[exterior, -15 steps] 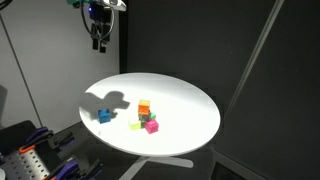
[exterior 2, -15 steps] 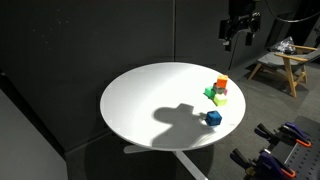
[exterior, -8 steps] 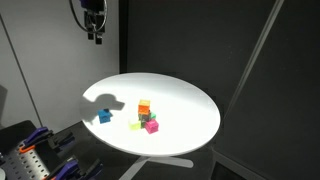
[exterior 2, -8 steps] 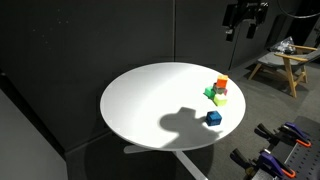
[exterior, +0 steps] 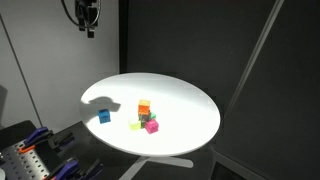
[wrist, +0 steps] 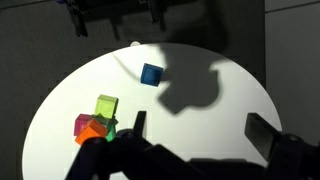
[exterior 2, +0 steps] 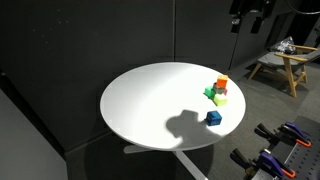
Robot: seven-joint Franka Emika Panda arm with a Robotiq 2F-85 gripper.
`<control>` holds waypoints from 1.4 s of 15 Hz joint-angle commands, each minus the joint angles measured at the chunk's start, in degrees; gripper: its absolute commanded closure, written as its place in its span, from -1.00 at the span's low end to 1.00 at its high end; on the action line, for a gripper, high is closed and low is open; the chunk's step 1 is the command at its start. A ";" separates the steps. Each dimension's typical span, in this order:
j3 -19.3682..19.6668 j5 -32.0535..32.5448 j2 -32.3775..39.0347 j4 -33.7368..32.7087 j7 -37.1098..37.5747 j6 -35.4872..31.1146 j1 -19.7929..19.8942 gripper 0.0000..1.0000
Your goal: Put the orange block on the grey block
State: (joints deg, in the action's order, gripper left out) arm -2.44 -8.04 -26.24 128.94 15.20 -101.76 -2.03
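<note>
The orange block [exterior: 144, 104] sits at the top of a tight cluster of cubes near the table's middle. It also shows in the other exterior view [exterior 2: 221, 82] and the wrist view [wrist: 96, 128]. It looks stacked on a dark grey cube. A dark grey block shows under the orange one. My gripper [exterior: 88, 24] hangs high above the table's far edge, well away from the cluster, open and empty. It also shows in an exterior view [exterior 2: 246, 14]. In the wrist view its fingertips [wrist: 139, 121] stand wide apart around the gripper's middle [wrist: 202, 130].
A pink cube [exterior: 152, 126], a yellow-green cube [exterior: 137, 125] and a green cube [exterior 2: 213, 93] crowd the orange block. A blue cube [exterior: 104, 116] stands apart nearer the table's rim. The round white table [exterior: 190, 110] stands on one pedestal. A wooden armchair [exterior 2: 283, 66] stands behind it.
My gripper has risen and drawn further from the table, toward the top edge of both exterior views. Its shadow has slid toward the rim. The cubes have not moved.
</note>
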 commanded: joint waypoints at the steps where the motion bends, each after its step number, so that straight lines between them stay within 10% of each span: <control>1: -0.11 -0.03 -2.15 -0.07 -2.93 4.09 0.29 -1.00; 21: -2.43 4.17 -4.65 0.46 -3.82 5.21 0.27 -1.00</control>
State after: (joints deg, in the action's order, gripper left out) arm -4.66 -3.78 -30.92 129.50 11.49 -96.66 -2.03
